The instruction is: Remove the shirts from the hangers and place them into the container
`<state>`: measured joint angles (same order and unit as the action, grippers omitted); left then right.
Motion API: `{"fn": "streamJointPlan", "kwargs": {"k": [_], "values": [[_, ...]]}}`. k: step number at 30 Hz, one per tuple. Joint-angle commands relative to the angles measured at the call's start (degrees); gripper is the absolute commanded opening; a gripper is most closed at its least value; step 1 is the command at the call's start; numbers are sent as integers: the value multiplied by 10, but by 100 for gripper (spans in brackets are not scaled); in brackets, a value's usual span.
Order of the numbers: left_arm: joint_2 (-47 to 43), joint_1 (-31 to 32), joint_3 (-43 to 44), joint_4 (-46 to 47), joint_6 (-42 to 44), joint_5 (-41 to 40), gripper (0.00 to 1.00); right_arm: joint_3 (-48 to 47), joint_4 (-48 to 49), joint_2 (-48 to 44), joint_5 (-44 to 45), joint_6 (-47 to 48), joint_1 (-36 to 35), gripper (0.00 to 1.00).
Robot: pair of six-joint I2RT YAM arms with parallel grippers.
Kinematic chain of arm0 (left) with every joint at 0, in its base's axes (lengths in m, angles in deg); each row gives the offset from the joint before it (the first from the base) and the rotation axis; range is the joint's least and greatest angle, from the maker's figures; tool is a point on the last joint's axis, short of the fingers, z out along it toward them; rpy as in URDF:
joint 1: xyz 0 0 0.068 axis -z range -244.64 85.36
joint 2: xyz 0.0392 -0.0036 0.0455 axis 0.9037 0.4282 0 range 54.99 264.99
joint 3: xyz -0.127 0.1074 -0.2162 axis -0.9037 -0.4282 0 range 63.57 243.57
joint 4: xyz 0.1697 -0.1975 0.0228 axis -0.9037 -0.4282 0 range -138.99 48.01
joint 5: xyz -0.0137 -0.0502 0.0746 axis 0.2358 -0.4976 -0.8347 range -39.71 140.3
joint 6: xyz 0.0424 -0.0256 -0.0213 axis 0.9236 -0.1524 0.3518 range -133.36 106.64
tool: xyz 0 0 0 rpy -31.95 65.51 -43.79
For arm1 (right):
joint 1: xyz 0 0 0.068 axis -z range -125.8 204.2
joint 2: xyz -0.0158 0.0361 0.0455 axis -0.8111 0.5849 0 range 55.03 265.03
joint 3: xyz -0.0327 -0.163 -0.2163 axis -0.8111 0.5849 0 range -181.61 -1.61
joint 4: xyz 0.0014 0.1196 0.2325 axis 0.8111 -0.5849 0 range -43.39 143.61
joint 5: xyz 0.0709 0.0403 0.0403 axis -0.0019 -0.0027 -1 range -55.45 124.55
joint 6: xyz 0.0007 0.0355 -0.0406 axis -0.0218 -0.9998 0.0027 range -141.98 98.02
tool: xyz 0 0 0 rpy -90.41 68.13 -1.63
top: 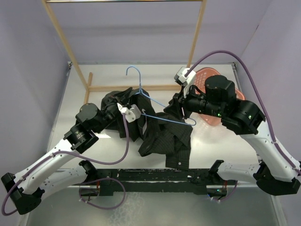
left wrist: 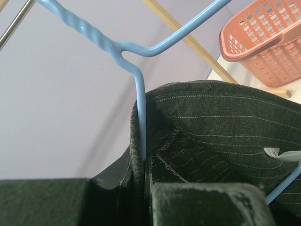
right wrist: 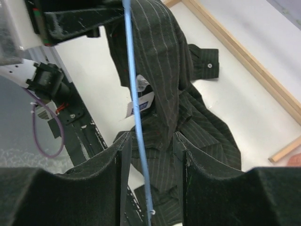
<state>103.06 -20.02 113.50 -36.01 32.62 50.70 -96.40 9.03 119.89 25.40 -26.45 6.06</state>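
Shirt (top: 164, 136) and hanger sit out on the white bench (top: 211, 148), between the two arms and just in front of the foot of the tall wooden rack (top: 62, 35). The dark pinstriped shirt makes up most of the heap. Its lower part lies crumpled on the bench with one buttoned cuff (right wrist: 207, 59) spread flat to the side, while its collar end is drawn up off the surface. It lies wholly outside the pink basket (top: 210, 123), which stands at the right, just beside the shirt and partly hidden under the right arm. The thin blue hanger (left wrist: 139, 106) runs down inside the collar, its hook rising free above the fabric. The left hand (left wrist: 143, 193) is clenched on the shirt's collar, with the hanger's wire caught in alongside. The right hand (right wrist: 151, 139) is released — its fingers stand apart with the blue wire passing between them, and whether the wire touches either finger cannot be told. A small white-and-blue label (right wrist: 143, 104) shows at the neck.
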Motion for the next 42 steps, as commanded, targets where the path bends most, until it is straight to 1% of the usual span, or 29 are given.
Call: {"fn": "streamJointPlan", "kwargs": {"k": [1,3,5,6,7,9,13,14,16,19,21,22,23,24,25,27,28,31,34,36,38,42], "values": [[0,-2,2,46,-14,13,0,-6,49,-14,-40,-13,2,42],[0,-2,2,46,-15,14,0,-4,49,-8,-42,-14,2,36],[-1,-3,1,46,-15,13,0,-2,49,-2,-44,-13,2,22],[-2,-2,1,46,-15,13,0,-2,48,1,-45,-14,2,17],[-3,-2,0,46,-15,12,0,-2,47,4,-46,-15,1,14],[-4,-2,0,46,-15,12,0,-1,47,8,-42,-16,2,15],[-7,-3,1,46,-17,14,0,5,53,9,-27,-16,2,26],[-7,-2,0,46,-18,15,0,6,53,10,-28,-16,1,27],[-6,-3,0,47,-18,15,0,8,54,12,-34,-16,1,20],[-3,-3,2,48,-19,15,0,9,57,15,-35,-16,2,0],[-1,-3,2,50,-25,5,0,10,61,13,-17,-20,2,0],[1,-3,2,52,-31,-3,6,9,61,12,-7,-22,2,0],[4,-2,3,52,-37,-10,24,6,59,12,3,-23,2,0],[6,-3,4,50,-43,-16,48,3,57,12,14,-25,2,0],[9,-3,6,46,-51,-20,61,0,53,13,24,-27,2,0],[12,-2,19,20,-76,-15,98,-12,41,19,44,-31,2,0],[14,-2,36,-9,-94,-6,100,-20,31,25,53,-33,2,0],[28,-3,117,-118,-168,6,99,-54,-14,54,73,-35,2,0],[28,-3,147,-179,-199,6,99,-107,-74,102,76,-32,3,0],[15,-3,138,-185,-209,-7,99,-148,-115,133,88,-25,4,0],[-4,-3,119,-182,-215,-28,99,-176,-132,147,118,-25,5,0],[-40,-2,76,-164,-220,-90,99,-201,-135,131,164,-34,22,0]]}}
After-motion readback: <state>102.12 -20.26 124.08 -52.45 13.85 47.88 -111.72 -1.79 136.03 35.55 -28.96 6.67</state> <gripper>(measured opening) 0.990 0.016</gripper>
